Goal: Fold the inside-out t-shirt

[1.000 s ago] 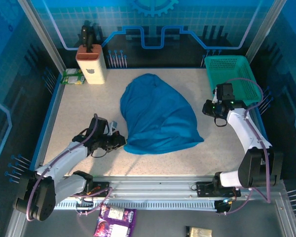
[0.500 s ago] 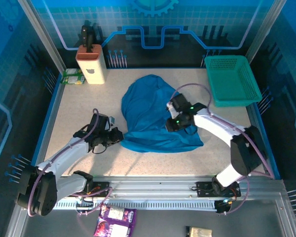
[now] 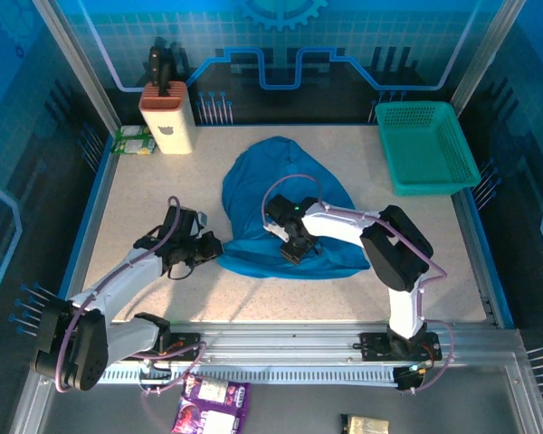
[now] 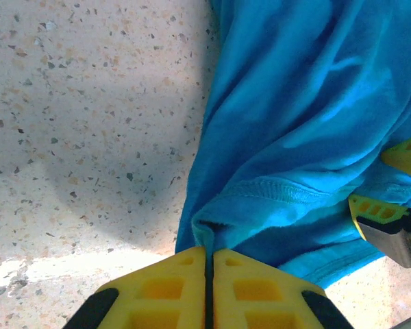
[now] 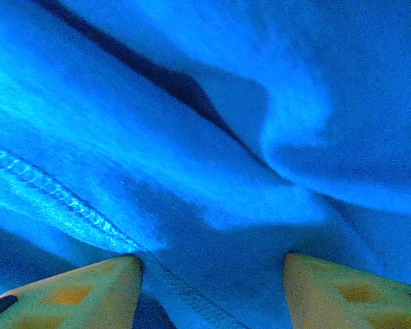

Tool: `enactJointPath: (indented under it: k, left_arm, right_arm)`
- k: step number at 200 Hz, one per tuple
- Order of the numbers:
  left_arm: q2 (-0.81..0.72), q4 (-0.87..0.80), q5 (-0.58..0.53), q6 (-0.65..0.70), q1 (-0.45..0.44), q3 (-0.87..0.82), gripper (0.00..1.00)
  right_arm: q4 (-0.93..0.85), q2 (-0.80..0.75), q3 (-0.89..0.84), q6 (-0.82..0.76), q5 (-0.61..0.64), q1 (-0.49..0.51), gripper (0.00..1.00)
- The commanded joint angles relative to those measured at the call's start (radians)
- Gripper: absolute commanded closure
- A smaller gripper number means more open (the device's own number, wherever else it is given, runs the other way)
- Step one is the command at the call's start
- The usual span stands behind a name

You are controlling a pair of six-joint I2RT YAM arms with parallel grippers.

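Both low, outstretched: left end effector (image 4: 206,252), right end effector (image 5: 209,267) at t-shirt (image 3: 276,176)

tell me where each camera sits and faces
Top external: above and behind the robot, looking down on the table; left arm and right arm show.
Left wrist: on left arm, facing the t-shirt edge; left gripper shut on it.
Right wrist: on right arm, close over the cloth; right gripper open.
Shared: left wrist and top both show the right gripper.

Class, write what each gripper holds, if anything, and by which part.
Left gripper: shut on the t-shirt, pinching a fold at its stitched edge. Right gripper: open over it, holding nothing.
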Motion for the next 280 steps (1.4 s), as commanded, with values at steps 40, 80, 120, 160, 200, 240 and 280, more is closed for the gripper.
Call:
enactJointPath:
  k: [40, 80, 120, 160, 200, 240, 280]
  left_arm:
    - [-0.049, -0.042, -0.017, 0.023, 0.033, 0.010, 0.90]
    - [-0.044, -0.042, -0.011, 0.032, 0.038, 0.009, 0.90]
    - [-0.028, -0.038, -0.003, 0.042, 0.039, 0.015, 0.89]
    - [-0.030, -0.036, 0.002, 0.045, 0.039, 0.014, 0.88]
    - [-0.036, -0.041, 0.006, 0.049, 0.039, 0.012, 0.87]
    - [-0.043, -0.043, 0.004, 0.050, 0.039, 0.012, 0.87]
    - [-0.057, -0.039, 0.007, 0.066, 0.039, 0.021, 0.81]
  right_arm:
    - [-0.025, -0.022, 0.053, -0.040, 0.048, -0.005, 0.81]
    - [-0.060, -0.081, 0.069, -0.043, 0.023, -0.041, 1.00]
    - [-0.121, -0.122, 0.090, -0.052, -0.071, -0.070, 0.96]
    - [-0.143, -0.126, 0.099, -0.045, -0.099, -0.080, 0.97]
    - [-0.138, -0.114, 0.103, -0.036, -0.099, -0.079, 0.93]
    - [-0.145, -0.108, 0.110, -0.035, -0.125, -0.080, 1.00]
    - [-0.162, -0.145, 0.130, -0.016, -0.128, -0.081, 1.00]
